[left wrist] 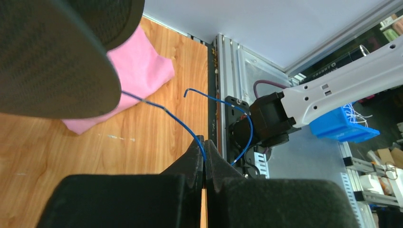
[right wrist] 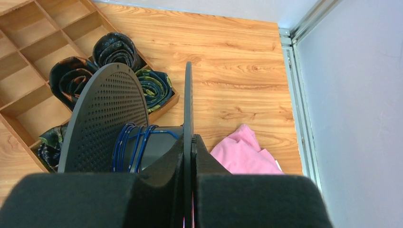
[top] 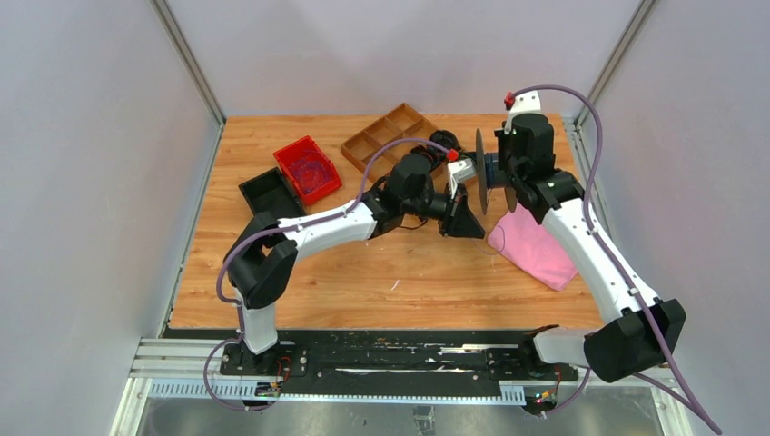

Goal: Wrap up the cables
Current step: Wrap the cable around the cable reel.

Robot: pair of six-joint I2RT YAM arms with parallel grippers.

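Right fingers (right wrist: 191, 140) are clenched on the thin edge of one disc of the spool (right wrist: 108, 111). It is held up off the bench (top: 409, 272) with its axle lying sideways. My guess at the reason: gripping by the rim leaves the core bare, so my other arm can lay wire on from the side.

Left fingers (left wrist: 204, 142) are pinched tight on the blue cable (left wrist: 164, 109). Several turns already sit on the core between the two discs. One strand leaves the spool, runs through the air above the pink cloth (left wrist: 142, 64) and goes into my pinch. Past the pinch a free tail curves up and ends in a small hook in mid air. I read the grip, partway along the wire, as a way to keep the strand guided and fairly taut while the tail hangs loose.

Judged step: mid-wrap, with a fair length not yet wound. Next the strand needs steering into the gap between the discs, not over a rim. Risks are slack slipping off the disc and the tail snagging on my right arm.

Dark patterned cloths (right wrist: 116, 47) lie rolled up in compartments of the wooden tray (right wrist: 28, 28), just behind the spool. They look like fabric rolls parked out of the way.
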